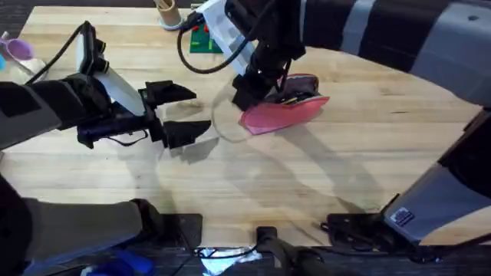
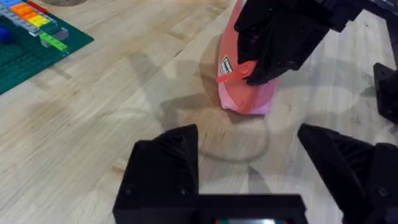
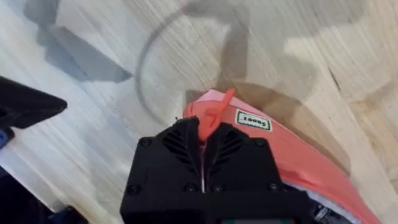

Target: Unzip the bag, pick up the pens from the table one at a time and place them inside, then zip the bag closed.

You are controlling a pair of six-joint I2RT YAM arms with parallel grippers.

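Bag (image 1: pixel 285 112) mid-table, right tool (image 3: pixel 204 144) pinching its end — left tool (image 1: pixel 175 112) open, apart.

I see a green brick baseplate (image 1: pixel 204 42) at about twelve o'clock on the far side, with coloured bricks (image 2: pixel 32 18) stuck on it: orange, yellow, blue, green. Just beside it stands a tan cup (image 1: pixel 168 13). A purple object (image 1: pixel 17 49) sits at ten o'clock.
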